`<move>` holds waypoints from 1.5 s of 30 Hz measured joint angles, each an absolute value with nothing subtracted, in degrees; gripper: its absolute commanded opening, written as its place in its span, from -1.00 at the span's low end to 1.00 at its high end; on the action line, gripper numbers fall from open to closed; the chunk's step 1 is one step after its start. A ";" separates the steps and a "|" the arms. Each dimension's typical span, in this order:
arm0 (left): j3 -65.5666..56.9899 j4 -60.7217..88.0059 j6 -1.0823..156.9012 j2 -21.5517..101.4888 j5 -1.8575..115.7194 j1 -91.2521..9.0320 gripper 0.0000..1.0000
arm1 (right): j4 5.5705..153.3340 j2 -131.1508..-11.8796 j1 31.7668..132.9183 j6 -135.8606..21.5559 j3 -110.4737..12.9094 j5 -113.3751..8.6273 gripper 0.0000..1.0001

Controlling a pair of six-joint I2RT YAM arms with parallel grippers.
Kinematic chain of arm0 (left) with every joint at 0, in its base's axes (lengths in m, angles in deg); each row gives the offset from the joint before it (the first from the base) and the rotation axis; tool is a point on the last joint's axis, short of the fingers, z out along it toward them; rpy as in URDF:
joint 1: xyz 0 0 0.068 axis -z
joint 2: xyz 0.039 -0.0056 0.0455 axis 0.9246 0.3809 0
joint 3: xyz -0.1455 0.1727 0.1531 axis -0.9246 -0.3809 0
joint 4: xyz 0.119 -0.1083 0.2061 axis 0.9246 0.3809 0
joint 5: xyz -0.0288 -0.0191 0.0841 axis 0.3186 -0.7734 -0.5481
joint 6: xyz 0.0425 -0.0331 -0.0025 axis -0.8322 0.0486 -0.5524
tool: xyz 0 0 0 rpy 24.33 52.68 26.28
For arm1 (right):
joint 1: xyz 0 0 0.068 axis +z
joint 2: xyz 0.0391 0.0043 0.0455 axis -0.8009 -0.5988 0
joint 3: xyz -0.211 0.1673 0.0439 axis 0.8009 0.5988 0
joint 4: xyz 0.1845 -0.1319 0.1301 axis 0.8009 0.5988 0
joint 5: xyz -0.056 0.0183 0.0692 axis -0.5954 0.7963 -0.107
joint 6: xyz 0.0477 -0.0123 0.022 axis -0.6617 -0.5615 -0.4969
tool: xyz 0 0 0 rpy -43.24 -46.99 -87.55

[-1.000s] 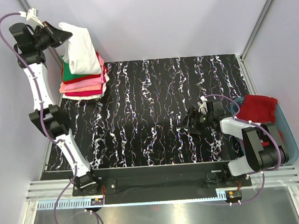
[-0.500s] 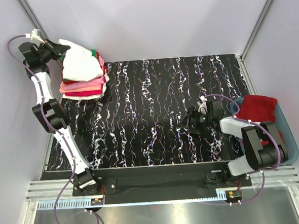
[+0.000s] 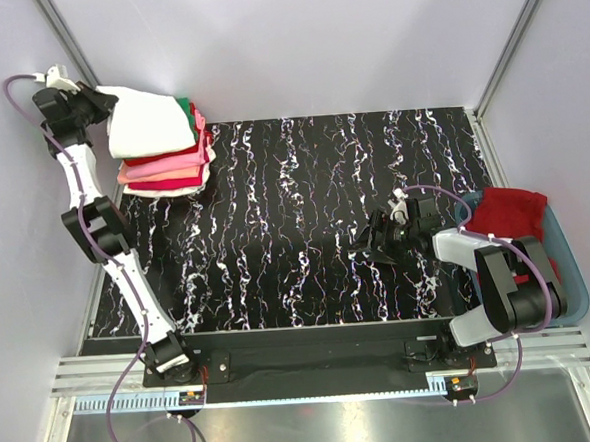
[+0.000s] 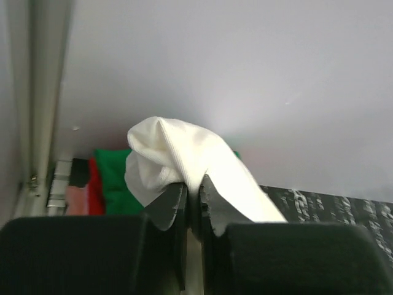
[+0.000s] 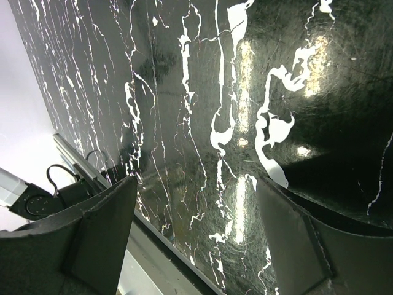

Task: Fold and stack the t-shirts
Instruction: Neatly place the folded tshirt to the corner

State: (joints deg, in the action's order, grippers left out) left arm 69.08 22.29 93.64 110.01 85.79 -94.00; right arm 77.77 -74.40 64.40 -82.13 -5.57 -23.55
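T-shirt (image 3: 149,120), white, likely limp and light, lies on the stack (image 3: 167,171), its bunched edge pinched by left tool (image 4: 193,187); right tool (image 5: 195,184) gapes empty.

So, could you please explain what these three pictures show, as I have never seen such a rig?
The machine is a left arm and a right arm, bolted at the near edge of a black marbled table. The overhead picture looks down on both; the other two come from cameras on each wrist. The left gripper is pinching a folded white t-shirt over a stack of folded t-shirts in the far left corner. The right gripper hangs open and empty above the table. A red t-shirt lies in a blue tub on the right.
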 measured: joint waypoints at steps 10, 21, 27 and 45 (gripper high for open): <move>69.45 25.29 86.95 115.58 72.66 -93.02 0.56 | 77.80 -74.86 64.40 -82.13 -5.73 -23.26 0.72; 58.67 34.51 82.62 105.81 52.11 -90.02 0.97 | 77.77 -74.86 64.40 -82.13 -5.73 -23.22 0.72; 55.50 35.06 77.31 95.72 39.98 -87.14 0.97 | 77.75 -74.86 64.40 -82.13 -5.73 -22.96 0.72; 66.80 31.54 66.38 103.47 36.86 -69.57 0.69 | 77.34 -74.86 64.40 -82.15 -5.73 -22.96 0.72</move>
State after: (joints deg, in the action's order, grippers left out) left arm 66.80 31.54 66.38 103.47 36.86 -69.57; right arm 77.34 -74.86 64.40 -82.15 -5.73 -22.96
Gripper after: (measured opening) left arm 0.863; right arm 0.859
